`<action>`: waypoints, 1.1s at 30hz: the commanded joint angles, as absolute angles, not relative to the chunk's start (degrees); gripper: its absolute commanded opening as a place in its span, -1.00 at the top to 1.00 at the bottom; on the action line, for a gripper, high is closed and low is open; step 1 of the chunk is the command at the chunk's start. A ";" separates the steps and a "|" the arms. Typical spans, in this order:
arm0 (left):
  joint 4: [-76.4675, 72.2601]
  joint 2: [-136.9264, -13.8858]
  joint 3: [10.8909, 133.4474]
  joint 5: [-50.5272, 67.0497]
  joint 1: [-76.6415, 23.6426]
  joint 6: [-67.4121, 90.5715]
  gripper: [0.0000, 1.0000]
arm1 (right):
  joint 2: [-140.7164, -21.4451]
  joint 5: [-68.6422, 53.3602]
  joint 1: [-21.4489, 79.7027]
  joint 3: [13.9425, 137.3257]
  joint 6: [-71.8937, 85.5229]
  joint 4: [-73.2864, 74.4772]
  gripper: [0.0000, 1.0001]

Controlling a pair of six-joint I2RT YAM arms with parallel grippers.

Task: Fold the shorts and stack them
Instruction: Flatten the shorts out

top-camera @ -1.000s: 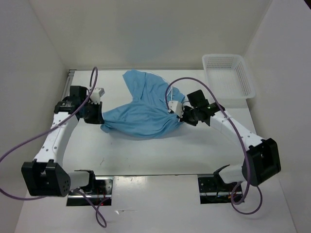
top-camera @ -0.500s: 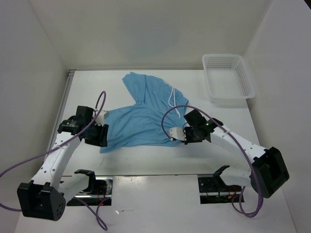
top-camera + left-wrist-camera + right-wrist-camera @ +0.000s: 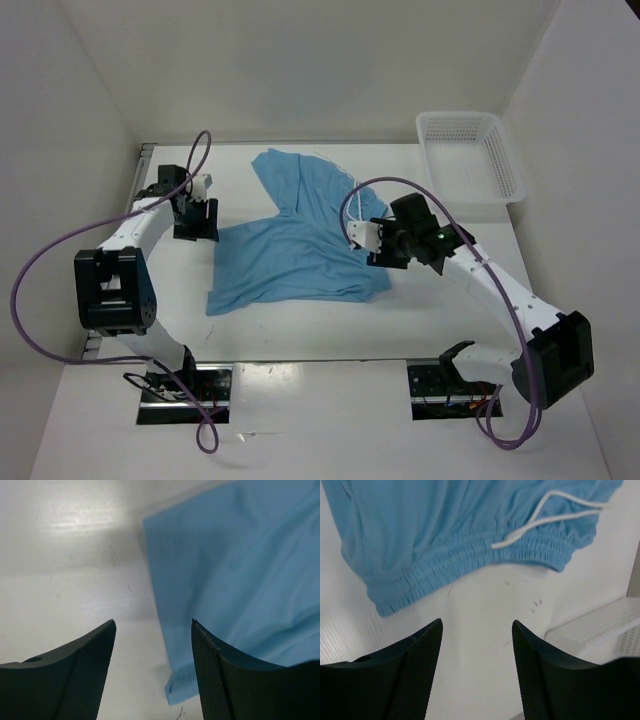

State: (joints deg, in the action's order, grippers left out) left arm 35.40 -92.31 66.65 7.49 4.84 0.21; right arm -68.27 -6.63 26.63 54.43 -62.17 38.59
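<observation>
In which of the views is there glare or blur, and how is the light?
Top external view: even, soft light, the shorts sharp, only faint shadows on the table. Left wrist view: a bright glare patch on the table at the upper left, the whole picture slightly soft. Right wrist view: the waistband is soft and blurred, the basket at the lower right washed out and blurred.

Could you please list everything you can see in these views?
shorts: one, light blue, mid-table between the grippers
drawstring: one, white, at the waistband
basket: one, white, table's far right
table: one, white, under everything
cables: two, purple, looping off the arms
arms: two, white and black, flanking the shorts
left gripper: one, black, open by the shorts' left edge
right gripper: one, black, open beside the waistband
</observation>
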 commanded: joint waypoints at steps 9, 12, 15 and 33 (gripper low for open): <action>24.71 -101.95 75.50 11.69 1.15 0.00 -0.47 | -80.76 -16.26 33.39 54.32 -53.54 34.02 0.10; 23.04 -103.45 73.05 9.76 -0.08 0.00 -0.45 | -84.19 -16.26 34.54 53.00 -50.72 31.12 0.48; 23.03 -104.85 70.94 9.76 -0.09 0.00 -0.21 | -85.43 -16.26 34.54 51.69 -52.46 31.72 0.76; 21.88 -114.96 82.34 5.98 1.23 0.00 1.00 | -84.73 -0.52 35.86 44.99 -64.79 32.26 1.00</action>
State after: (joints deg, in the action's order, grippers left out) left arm 24.03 -113.21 77.58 7.92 0.05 0.25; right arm -85.54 -2.57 35.51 44.42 -65.43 35.51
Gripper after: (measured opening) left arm 0.001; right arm 0.001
